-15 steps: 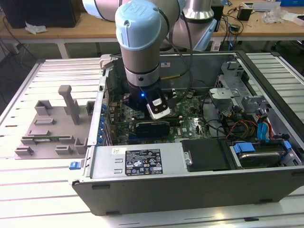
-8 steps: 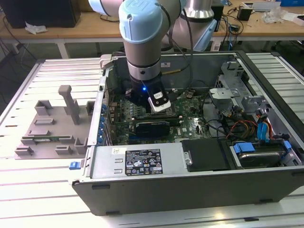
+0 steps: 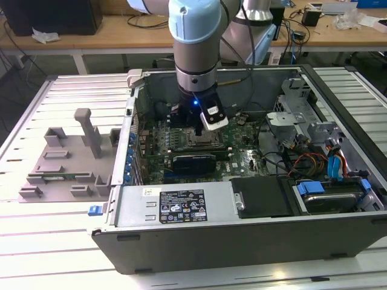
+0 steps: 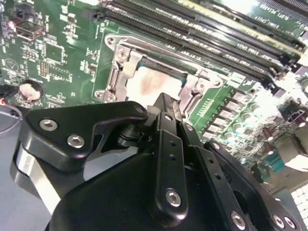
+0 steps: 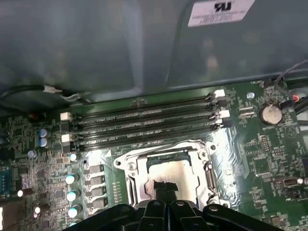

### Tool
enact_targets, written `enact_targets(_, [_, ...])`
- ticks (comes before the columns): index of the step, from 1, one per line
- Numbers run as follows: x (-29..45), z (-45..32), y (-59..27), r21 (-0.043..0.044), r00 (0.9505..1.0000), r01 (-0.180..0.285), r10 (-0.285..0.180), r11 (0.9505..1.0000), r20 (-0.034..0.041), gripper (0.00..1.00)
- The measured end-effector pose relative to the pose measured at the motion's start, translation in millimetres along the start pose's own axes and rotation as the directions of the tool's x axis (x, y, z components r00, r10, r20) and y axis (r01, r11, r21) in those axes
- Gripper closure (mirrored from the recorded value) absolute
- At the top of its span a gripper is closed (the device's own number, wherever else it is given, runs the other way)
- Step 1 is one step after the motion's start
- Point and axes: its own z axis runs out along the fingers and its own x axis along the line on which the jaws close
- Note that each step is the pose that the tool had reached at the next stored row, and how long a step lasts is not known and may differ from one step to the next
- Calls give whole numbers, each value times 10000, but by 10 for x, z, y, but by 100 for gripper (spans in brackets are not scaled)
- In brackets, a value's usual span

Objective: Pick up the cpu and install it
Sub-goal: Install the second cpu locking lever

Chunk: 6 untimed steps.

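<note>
the gripper point(image 5: 164, 188) hangs over the socket point(image 4: 126, 61) on the motherboard point(image 5: 269, 159) inside the computer case point(image 3: 181, 232). its fingers point(image 4: 166, 107) are pressed together, tips against the cpu point(image 5: 169, 174), which lies in the socket (seating unclear). if it sits skewed, downward pressure could bend the socket pins.

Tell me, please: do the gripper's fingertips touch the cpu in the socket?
Touching. In both wrist views the gripper tips meet the silvery top of the cpu, lying inside the socket frame, with no gap visible.
</note>
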Motion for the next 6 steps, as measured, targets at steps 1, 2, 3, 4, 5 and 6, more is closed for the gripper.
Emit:
enact_targets(1, [-39,-17,18,-2,10000,-23,23,10000,5,89])
enact_targets(2, [-45,-19,19,-1,10000,-30,30,10000,7,89])
enact_targets(3, [-46,-19,19,0,10000,-28,28,10000,7,89])
enact_targets(4, [-47,-19,19,0,10000,-29,29,10000,6,89])
enact_targets(5, [-48,-19,19,0,10000,-29,29,10000,6,89])
enact_targets(6, [-49,-19,20,0,10000,-28,28,10000,6,89])
